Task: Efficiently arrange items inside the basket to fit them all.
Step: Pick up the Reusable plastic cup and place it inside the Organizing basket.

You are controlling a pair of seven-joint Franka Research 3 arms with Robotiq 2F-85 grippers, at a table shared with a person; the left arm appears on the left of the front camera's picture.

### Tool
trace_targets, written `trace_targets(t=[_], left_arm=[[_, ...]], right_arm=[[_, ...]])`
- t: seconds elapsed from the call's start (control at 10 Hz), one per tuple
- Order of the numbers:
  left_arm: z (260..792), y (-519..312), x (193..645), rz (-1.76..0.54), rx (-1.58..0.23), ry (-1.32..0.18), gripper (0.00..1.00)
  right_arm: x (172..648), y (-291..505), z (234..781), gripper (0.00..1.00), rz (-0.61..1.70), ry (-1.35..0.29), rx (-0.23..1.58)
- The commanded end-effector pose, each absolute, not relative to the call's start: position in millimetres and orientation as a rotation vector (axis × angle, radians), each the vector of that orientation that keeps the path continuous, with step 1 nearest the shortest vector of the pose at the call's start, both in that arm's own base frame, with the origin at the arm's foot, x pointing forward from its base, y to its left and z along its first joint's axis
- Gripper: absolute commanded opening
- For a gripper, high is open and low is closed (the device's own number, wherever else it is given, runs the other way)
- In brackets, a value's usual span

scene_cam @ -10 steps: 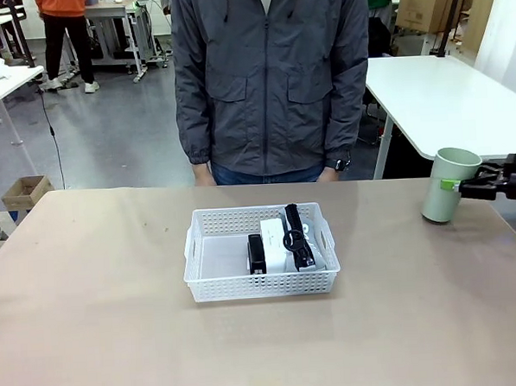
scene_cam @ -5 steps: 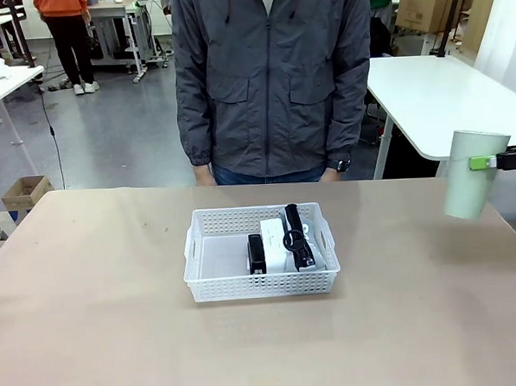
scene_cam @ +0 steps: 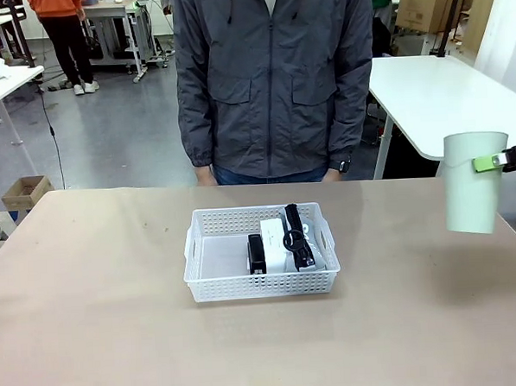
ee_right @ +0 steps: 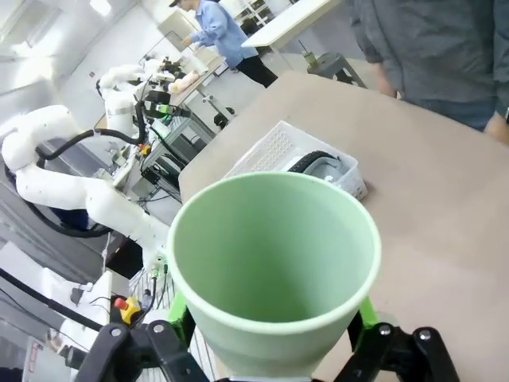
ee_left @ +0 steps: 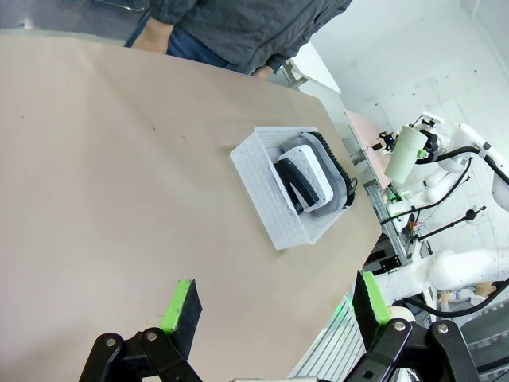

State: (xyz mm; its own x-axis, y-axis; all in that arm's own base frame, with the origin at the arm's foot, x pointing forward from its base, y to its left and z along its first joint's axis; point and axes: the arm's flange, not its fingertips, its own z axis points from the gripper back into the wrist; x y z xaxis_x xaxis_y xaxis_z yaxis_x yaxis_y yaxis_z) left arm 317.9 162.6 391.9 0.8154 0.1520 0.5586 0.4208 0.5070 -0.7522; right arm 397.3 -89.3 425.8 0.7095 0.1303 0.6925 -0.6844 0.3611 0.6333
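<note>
Cup lifted clear, ready to carry to the basket

The right gripper (ee_right: 270, 338) pinches the cup (scene_cam: 474, 182) near its rim, pads on either side; a second ago the cup stood on the table (scene_cam: 118, 321), now it hangs in the air at the right edge, mouth up. It is pale green, plain and empty inside. The left gripper (ee_left: 274, 306) is spread, holding nothing. The basket (scene_cam: 211, 286) sits mid-table, stapler (scene_cam: 256, 254), box (scene_cam: 273, 231) and pouch (scene_cam: 299, 238) crowded right, its left part free, likely room for the cup.
</note>
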Motion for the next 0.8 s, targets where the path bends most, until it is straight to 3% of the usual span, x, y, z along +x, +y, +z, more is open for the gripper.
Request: trace_targets(t=[0.0,0.3,0.4,0.5,0.7], left_arm=[[395,162,316,-0.169,-1.056,-0.615,1.0],[395,162,316,-0.169,-1.056,-0.615,1.0],[395,162,316,-0.169,-1.056,-0.615,1.0],[395,162,316,-0.169,-1.056,-0.615,1.0],[395,162,316,-0.169,-1.056,-0.615,1.0]], right_arm=[[398,-86,428,0.78,0.594,-0.618,1.078],[398,-86,428,0.78,0.594,-0.618,1.078],[398,-89,425,0.91,0.571,-0.599,1.084],[392,-73,432,0.91,0.604,-0.638,1.065],[403,-21,479,0.91,0.688,-0.504,1.06]])
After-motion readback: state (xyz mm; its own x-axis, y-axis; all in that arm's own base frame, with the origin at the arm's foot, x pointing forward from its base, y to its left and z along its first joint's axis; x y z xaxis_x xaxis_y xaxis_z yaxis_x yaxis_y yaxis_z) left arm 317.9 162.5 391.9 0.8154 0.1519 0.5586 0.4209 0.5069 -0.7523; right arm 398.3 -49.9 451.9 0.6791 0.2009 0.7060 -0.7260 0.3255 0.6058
